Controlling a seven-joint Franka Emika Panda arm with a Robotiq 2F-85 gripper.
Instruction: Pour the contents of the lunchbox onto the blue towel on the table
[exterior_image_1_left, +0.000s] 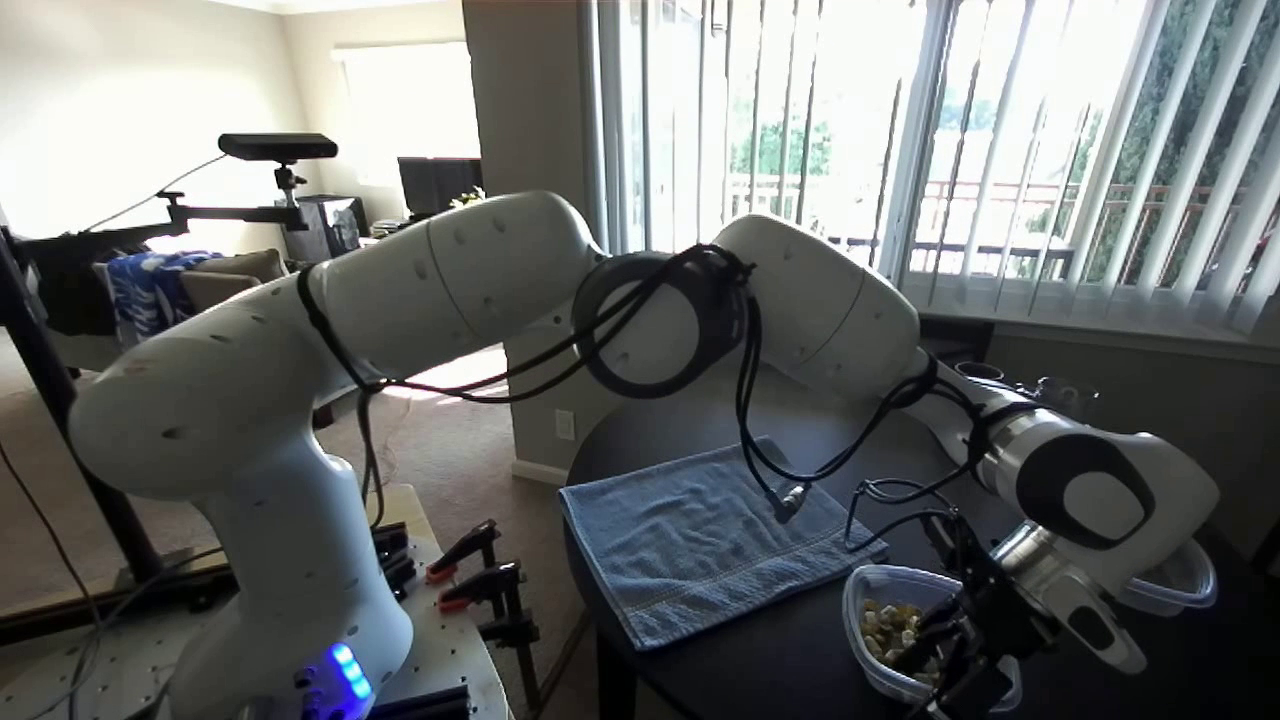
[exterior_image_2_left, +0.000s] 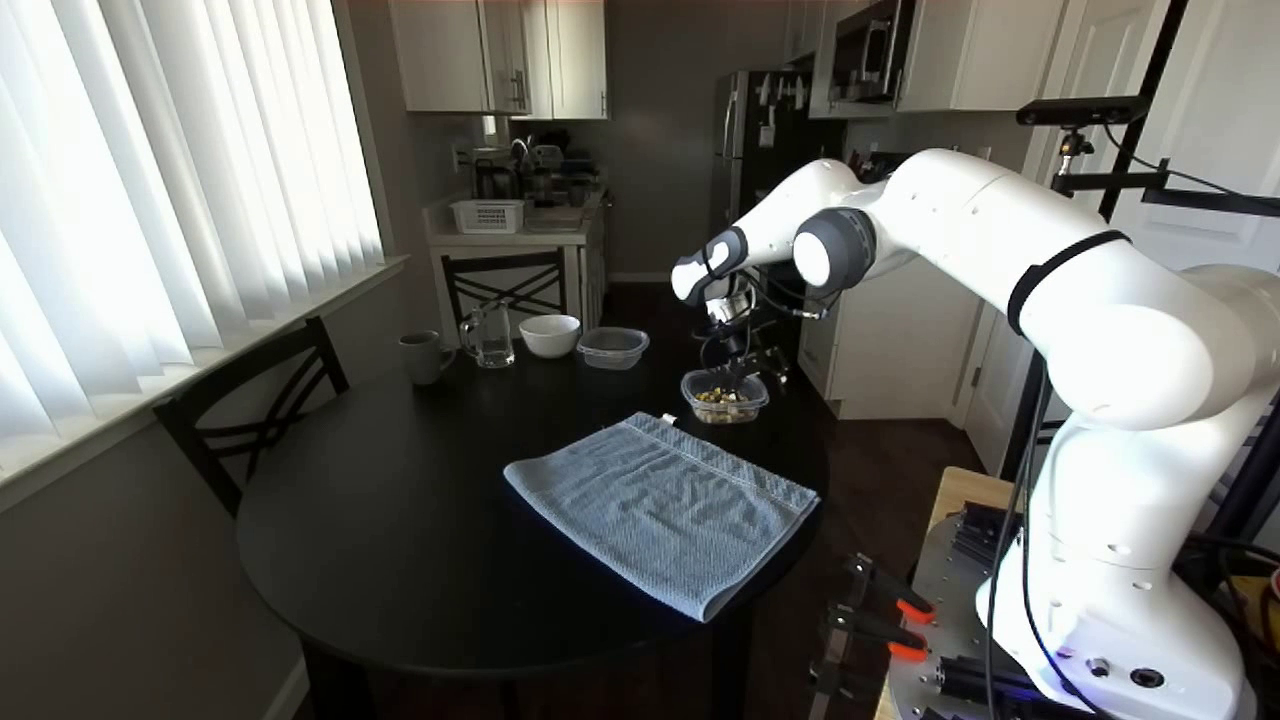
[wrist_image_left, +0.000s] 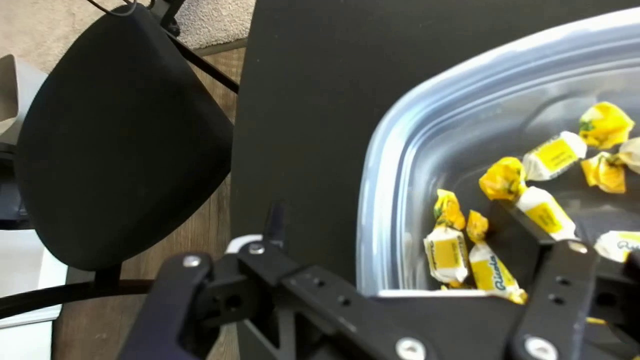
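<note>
As I scan the table (exterior_image_2_left: 400, 530) remotely, left to right: one mug (exterior_image_2_left: 422, 360), one glass mug (exterior_image_2_left: 494, 340), one white bowl (exterior_image_2_left: 550, 340), one clear container (exterior_image_2_left: 612, 357), one blue towel (exterior_image_2_left: 650, 510), one lunchbox (exterior_image_2_left: 750, 409) upright just beside it. Wrapped sweets (wrist_image_left: 446, 254) inside, some hidden; can't total them. My one gripper (wrist_image_left: 400, 220): two fingers (wrist_image_left: 560, 300), parted, astride the lunchbox wall.

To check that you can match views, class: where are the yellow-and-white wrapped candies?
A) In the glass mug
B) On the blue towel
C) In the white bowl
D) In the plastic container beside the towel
D: the wrist view shows the wrapped candies inside the plastic container, which stands beside the blue towel in both exterior views.
</note>
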